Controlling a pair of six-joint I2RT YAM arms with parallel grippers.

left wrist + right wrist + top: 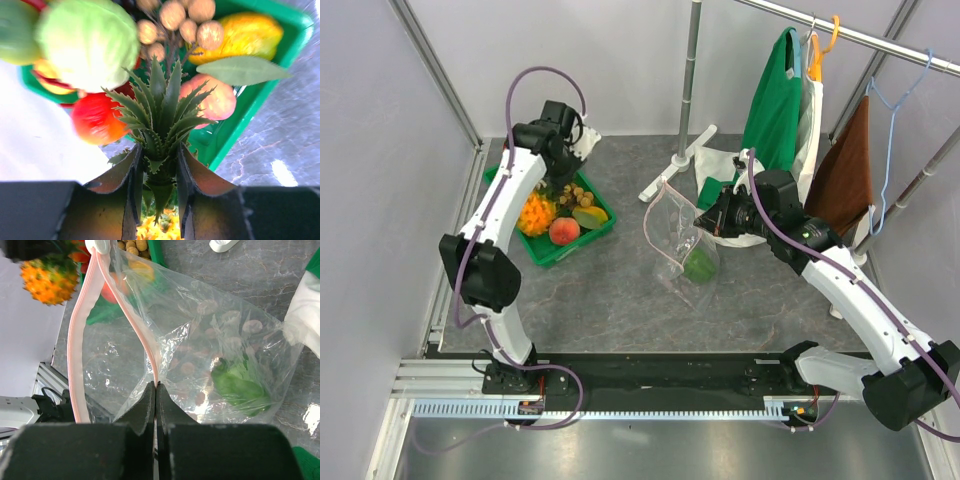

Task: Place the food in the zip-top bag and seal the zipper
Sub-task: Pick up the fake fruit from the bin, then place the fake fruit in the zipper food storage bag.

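My left gripper [160,147] is shut on the spiky green crown of a toy pineapple [160,107]; its orange-yellow body [535,212] hangs under the fingers over the green tray [603,232]. The right wrist view shows the pineapple [49,282] at the upper left. The zip-top bag [672,235] stands at mid-table with its mouth open. Its pink zipper [80,340] loops wide. My right gripper [156,384] is shut on the near zipper strip. A green pepper [237,385] lies inside the bag.
The tray holds a peach [563,231], a yellow fruit [588,216] and a cluster of small brown balls [575,192]. A pale green round piece [87,42] shows blurred. A clothes rack with a green garment [775,100] stands behind the bag, its white foot [670,170] on the table.
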